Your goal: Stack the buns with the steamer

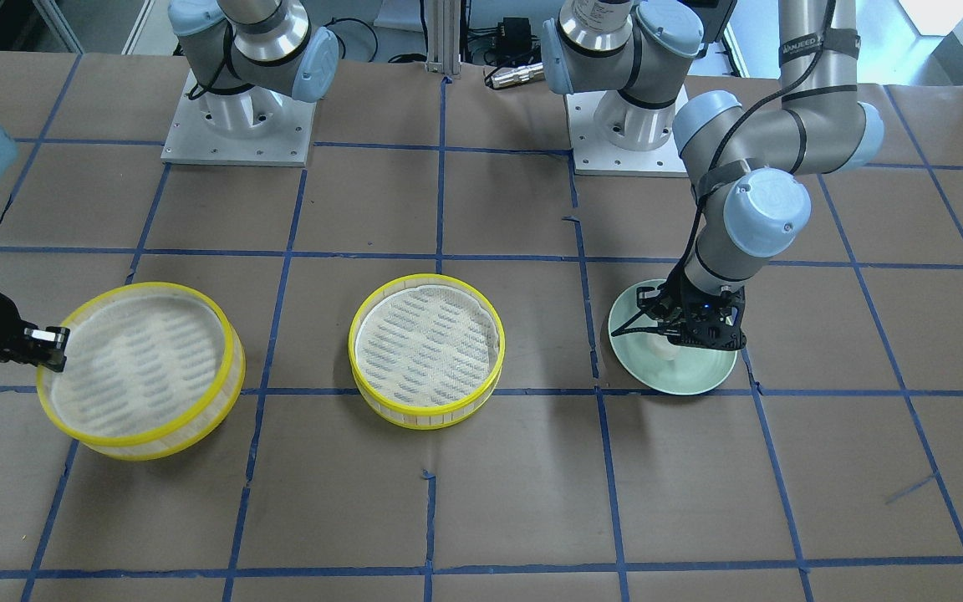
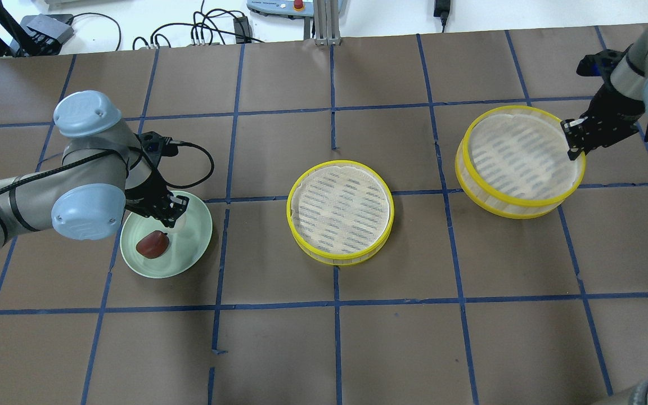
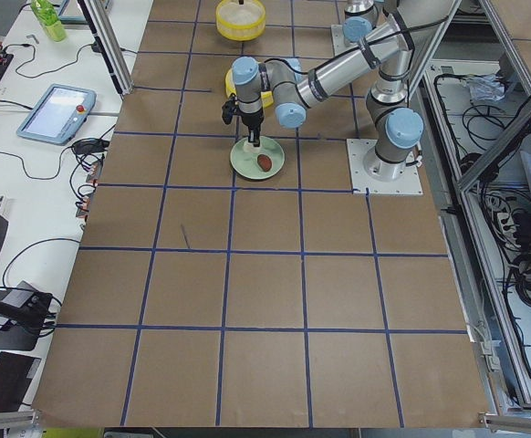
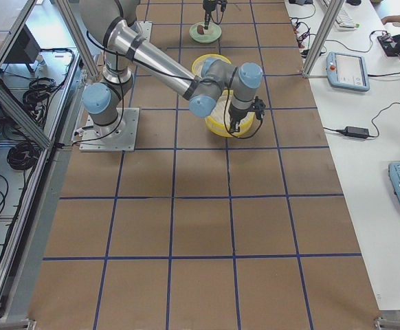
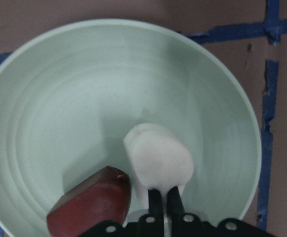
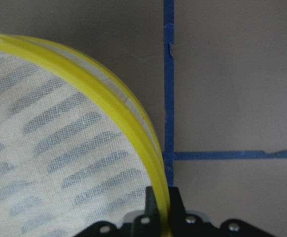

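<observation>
1. Green plate [image 2: 192, 256], at the left of the overhead frame on the brown counter [image 2: 403, 349]. It carries both buns, the white bun [image 5: 158, 155] and the brown bun [image 5: 91, 202], which lie just beside each other.
2. At the plate, the left tool [image 5: 161, 196] is lowered over the white bun. Its jaws are narrow and seem to pinch the bun's near end. The wrist view does not show whether the bun has left the plate.
3. Yellow-rimmed middle steamer [image 2: 340, 209], at the centre of the overhead frame. It sits flat on the counter, well apart from the plate, and its mesh floor holds nothing.
4. Matching end steamer [image 2: 518, 157], at the upper right of the overhead frame, likewise without a bun. The right tool [image 6: 161, 197] is clamped across its yellow rim, one finger inside and one outside. The basket appears tipped up on the held side.
5. Progress, as a judgement: early. No bun is in a steamer and the two steamers stand well apart, unstacked. Only the two grasps appear to be made.
6. Remaining, as a judgement: each bun has to go from the plate into a steamer. The end steamer then has to be set squarely on the middle steamer.
</observation>
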